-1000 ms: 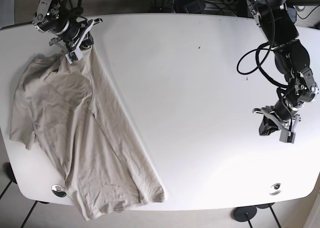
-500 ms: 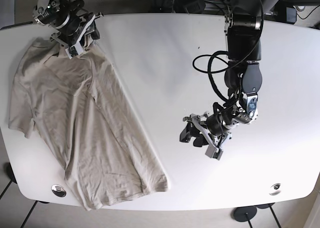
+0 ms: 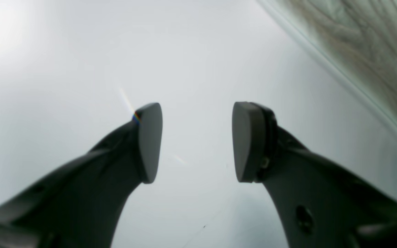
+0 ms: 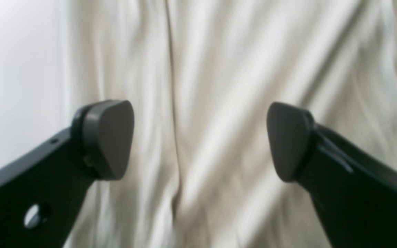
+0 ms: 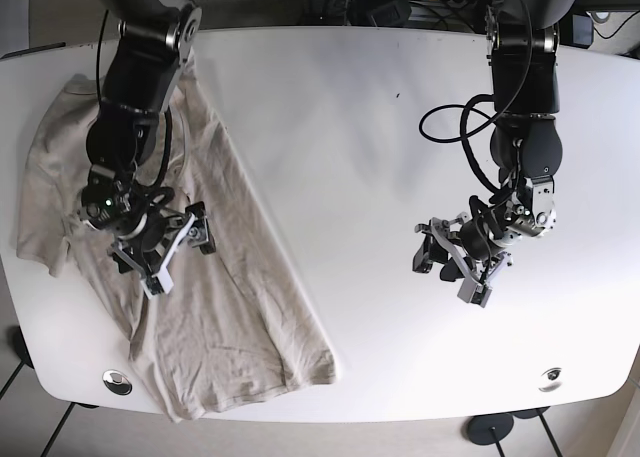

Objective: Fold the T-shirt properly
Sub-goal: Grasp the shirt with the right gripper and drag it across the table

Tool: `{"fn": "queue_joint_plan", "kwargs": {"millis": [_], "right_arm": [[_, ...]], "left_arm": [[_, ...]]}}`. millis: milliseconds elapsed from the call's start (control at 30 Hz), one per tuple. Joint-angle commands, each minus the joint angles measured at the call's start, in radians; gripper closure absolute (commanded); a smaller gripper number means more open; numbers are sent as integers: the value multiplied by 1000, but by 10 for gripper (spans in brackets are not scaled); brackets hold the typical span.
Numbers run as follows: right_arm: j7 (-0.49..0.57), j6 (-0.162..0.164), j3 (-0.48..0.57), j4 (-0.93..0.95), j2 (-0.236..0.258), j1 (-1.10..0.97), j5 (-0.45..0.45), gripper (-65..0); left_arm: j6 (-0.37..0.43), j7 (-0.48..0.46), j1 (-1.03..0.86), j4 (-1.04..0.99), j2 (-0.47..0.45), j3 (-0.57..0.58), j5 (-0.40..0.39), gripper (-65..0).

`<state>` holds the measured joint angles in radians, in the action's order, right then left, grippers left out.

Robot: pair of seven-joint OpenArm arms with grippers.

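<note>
- T-shirt (image 5: 170, 267), beige and wrinkled, lies flat along the near-left side of the white table (image 5: 350, 127), its hem reaching the front edge.
- I see my right gripper (image 5: 160, 245) spread wide above the shirt's middle, pads (image 4: 107, 137) clear of the cloth.
- My left gripper (image 5: 452, 265) hangs unclenched over bare tabletop, well apart from the shirt, holding nothing.
</note>
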<state>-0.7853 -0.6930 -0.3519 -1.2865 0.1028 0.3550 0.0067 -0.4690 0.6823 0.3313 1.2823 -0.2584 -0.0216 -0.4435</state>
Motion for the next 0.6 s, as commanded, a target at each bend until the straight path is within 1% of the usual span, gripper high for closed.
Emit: {"fn": "queue_joint_plan", "kwargs": {"millis": [33, 100, 167, 233, 300, 333, 400, 433, 467, 500, 533, 600], "right_arm": [[63, -5, -3, 118, 12, 97, -37, -575], [120, -5, -6, 238, 13, 155, -58, -575], [175, -5, -6, 328, 38, 186, -55, -575], [240, -5, -6, 402, 41, 197, -55, -574], [294, 20, -3, 440, 41, 192, -55, -574], [323, 26, -2, 482, 39, 191, -55, -574], [333, 25, -2, 520, 38, 189, -55, -561], [333, 20, 0, 526, 35, 178, -55, -531], [333, 19, 6, 519, 4, 160, -57, -480], [330, 19, 27, 508, -13, 152, -57, -457], [329, 19, 58, 494, -27, 148, -57, -441], [313, 22, 133, 469, -62, 118, -55, -442]], "left_arm": [[-1, -25, 4, 47, -15, -53, -13, -306], [-1, -22, -8, 75, -14, -97, -13, -306], [-1, -17, -8, 101, -15, -140, -13, -306], [-1, -17, -11, 133, -19, -200, -13, -306], [-1, -17, -27, 153, -19, -254, -13, -306], [-1, -17, -27, 162, -20, -281, -13, -306], [-1, -16, -30, 185, -46, -295, -13, -306], [-1, -16, -30, 188, -52, -295, -13, -306], [-1, -16, -30, 188, -55, -298, -13, -306], [-1, -16, -30, 185, -57, -300, -13, -306], [-1, -16, -30, 185, -68, -301, -13, -306], [-1, -16, -30, 185, -81, -318, -13, -306]]}}
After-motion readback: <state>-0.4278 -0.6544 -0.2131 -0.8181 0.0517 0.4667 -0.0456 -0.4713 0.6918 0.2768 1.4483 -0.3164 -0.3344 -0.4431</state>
